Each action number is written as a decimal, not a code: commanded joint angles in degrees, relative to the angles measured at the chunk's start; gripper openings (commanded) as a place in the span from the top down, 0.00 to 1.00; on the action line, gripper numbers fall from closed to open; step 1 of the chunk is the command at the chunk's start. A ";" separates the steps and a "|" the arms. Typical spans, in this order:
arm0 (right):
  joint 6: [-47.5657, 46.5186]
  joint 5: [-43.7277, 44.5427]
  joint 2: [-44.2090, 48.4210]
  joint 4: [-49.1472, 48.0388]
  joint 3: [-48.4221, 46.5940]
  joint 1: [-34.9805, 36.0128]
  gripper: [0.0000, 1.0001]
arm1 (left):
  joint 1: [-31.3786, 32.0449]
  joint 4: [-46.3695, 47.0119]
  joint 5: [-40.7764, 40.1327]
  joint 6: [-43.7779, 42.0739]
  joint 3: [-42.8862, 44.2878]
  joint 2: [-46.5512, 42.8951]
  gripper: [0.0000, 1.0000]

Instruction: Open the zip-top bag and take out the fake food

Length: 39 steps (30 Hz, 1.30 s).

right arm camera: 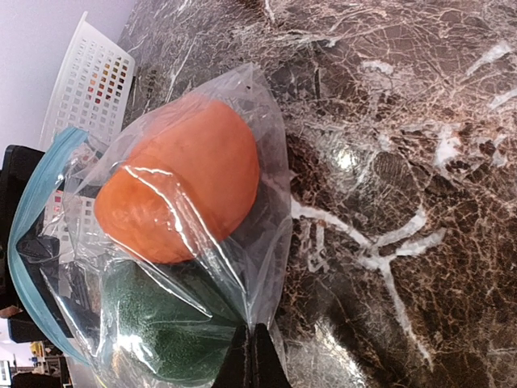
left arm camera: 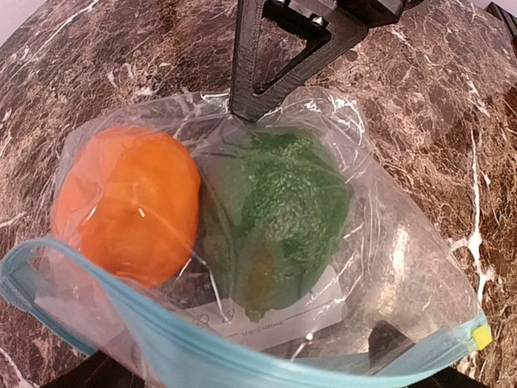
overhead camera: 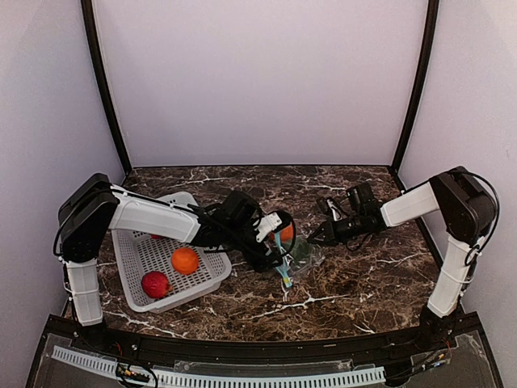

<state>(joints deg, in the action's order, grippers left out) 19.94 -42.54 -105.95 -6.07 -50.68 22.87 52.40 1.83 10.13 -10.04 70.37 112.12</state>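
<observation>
A dark brown marble-pattern table top (overhead camera: pixel 266 299), veined in white, forms the base of a small enclosure. Behind the table top stands a plain, pale back wall (overhead camera: pixel 258 81) with a faint lavender cast. A left wall (overhead camera: pixel 40 121) and a right wall (overhead camera: pixel 477 81) of the same colour close in the table top's two sides. From the table top's far corners rise a black left post (overhead camera: pixel 103 89) and a black right post (overhead camera: pixel 416 89), along the seams between the walls. A black rail (overhead camera: pixel 242 347) follows the table top's near edge, with a white slotted strip (overhead camera: pixel 242 378) just in front of it. The light is soft and even. In the right wrist view a bright glare patch (right arm camera: pixel 347 158) shows on the glossy stone pattern.
</observation>
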 commanded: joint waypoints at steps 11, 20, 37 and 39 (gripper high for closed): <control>0.41 -1.96 1.50 -1.70 2.02 0.20 1.00 | 0.92 8.31 6.54 -6.30 2.45 3.16 0.04; 2.62 -2.95 2.28 -3.74 4.52 2.69 1.00 | 1.31 7.02 6.56 -7.80 5.76 7.17 0.07; 5.15 -0.57 2.15 -5.07 6.74 3.12 1.00 | 1.68 1.16 3.78 -8.72 7.10 7.60 0.24; 5.29 -0.38 2.57 -5.33 7.51 2.44 1.00 | 1.65 2.61 3.53 -8.30 3.74 5.23 0.26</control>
<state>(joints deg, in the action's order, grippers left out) 24.16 -43.68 -104.53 -10.28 -45.19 26.68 53.87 6.42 15.22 -18.70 77.95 121.82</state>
